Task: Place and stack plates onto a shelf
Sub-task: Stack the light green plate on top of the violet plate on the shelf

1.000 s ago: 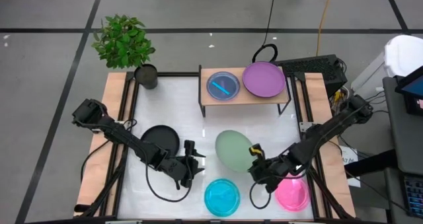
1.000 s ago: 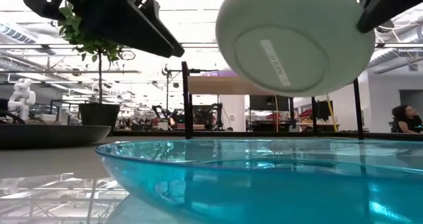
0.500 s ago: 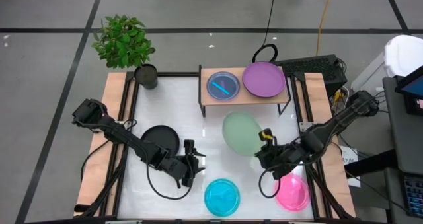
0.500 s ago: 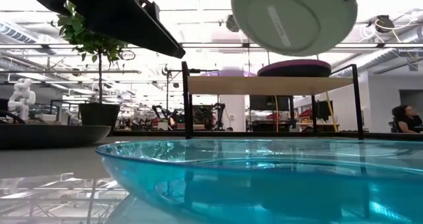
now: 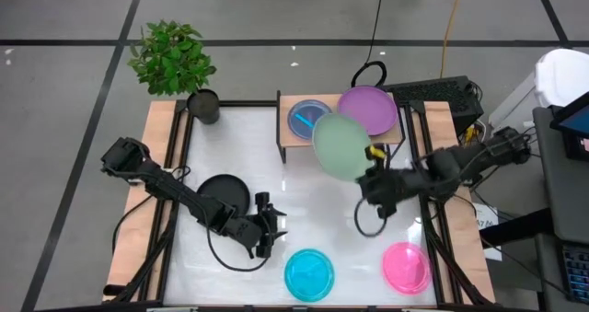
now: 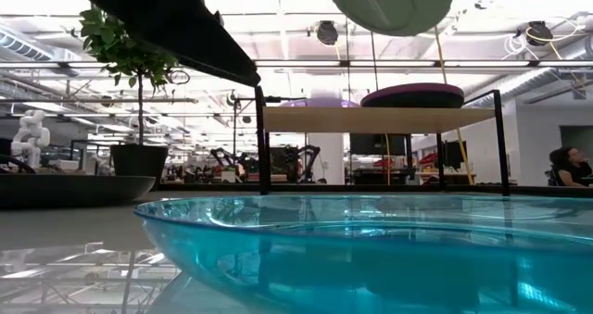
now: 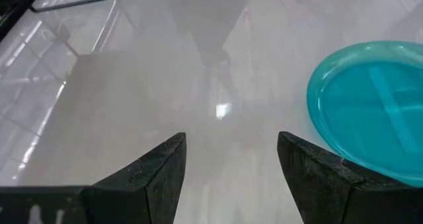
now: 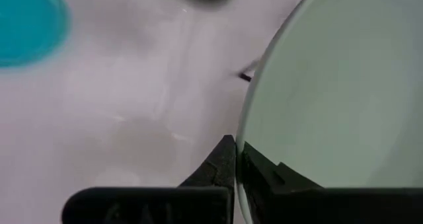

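My right gripper [image 5: 370, 156] is shut on a sage green plate [image 5: 339, 144], high above the table at the front of the shelf [image 5: 290, 139]. In the low view the green plate [image 6: 389, 4] hangs above the shelf top [image 6: 315, 119]. A purple plate [image 5: 370, 109] and a dark plate [image 5: 302, 117] rest on the shelf. A black plate [image 5: 225, 192], a cyan plate [image 5: 308, 273] and a pink plate [image 5: 406, 266] lie flat on the table. My left gripper [image 7: 228, 164] stands part open well above the table, between the black and cyan plates. My right gripper pinches the green plate's rim [image 8: 243, 135] between its two fingers, one finger on each face. The fingers come slanting from the table's right side. The plate is lifted clear of table and shelf and stands out tilted beyond the fingers.
A potted plant [image 5: 204, 105] stands at the table's far left corner, left of the shelf. The white table top [image 5: 276, 179] lies bare between the shelf and the near plates. A coiled black cable [image 5: 366, 218] hangs under my right arm.
My right gripper has risen and gone toward the table's far edge with the green plate, from above the table's middle up to the shelf's front. The plate has stayed in the hold, clear of everything, and now stands higher than the shelf top.
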`<state>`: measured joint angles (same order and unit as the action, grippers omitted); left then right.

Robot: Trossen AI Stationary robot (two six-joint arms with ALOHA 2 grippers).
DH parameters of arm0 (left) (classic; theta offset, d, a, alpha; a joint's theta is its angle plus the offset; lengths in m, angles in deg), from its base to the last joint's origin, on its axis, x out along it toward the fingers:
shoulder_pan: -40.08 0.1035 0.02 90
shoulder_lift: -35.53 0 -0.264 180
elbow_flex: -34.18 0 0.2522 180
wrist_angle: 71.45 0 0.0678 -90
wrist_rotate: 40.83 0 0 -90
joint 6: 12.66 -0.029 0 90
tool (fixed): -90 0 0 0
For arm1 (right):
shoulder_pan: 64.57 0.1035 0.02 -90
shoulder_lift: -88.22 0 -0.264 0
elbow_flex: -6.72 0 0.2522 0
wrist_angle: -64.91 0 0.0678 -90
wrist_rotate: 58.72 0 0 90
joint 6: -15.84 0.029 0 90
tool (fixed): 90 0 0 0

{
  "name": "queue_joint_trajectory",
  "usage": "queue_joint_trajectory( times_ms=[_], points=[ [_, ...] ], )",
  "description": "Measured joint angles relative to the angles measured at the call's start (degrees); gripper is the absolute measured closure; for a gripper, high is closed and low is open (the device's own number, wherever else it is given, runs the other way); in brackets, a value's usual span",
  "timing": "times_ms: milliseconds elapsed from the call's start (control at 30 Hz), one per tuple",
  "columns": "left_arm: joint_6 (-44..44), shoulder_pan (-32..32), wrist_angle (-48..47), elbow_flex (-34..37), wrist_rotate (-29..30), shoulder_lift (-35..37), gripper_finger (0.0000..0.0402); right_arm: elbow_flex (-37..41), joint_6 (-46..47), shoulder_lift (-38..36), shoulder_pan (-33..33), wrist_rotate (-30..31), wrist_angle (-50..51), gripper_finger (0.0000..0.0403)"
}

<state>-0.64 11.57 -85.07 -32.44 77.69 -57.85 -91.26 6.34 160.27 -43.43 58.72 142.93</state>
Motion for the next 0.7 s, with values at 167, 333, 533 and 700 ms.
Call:
queue_joint_trajectory(
  times_ms=[167,333,533,700],
  points=[
    [2.39,0.00,0.01,0.00,-0.02,0.00,0.0158,-2.06,-6.30,0.00,-9.50,2.62,4.12,0.0403],
    [3.56,0.00,0.02,0.00,-0.02,-0.02,0.0158,-2.29,-11.53,0.00,-21.34,1.00,7.34,0.0403],
    [3.34,0.00,0.04,0.00,0.00,-0.02,0.0158,-2.29,-16.20,0.00,-34.00,-8.02,9.08,0.0403],
    [3.30,0.61,0.07,0.00,-0.01,-0.02,0.0158,-2.21,-17.60,0.93,-39.18,-11.56,9.12,0.0403]
  ],
)
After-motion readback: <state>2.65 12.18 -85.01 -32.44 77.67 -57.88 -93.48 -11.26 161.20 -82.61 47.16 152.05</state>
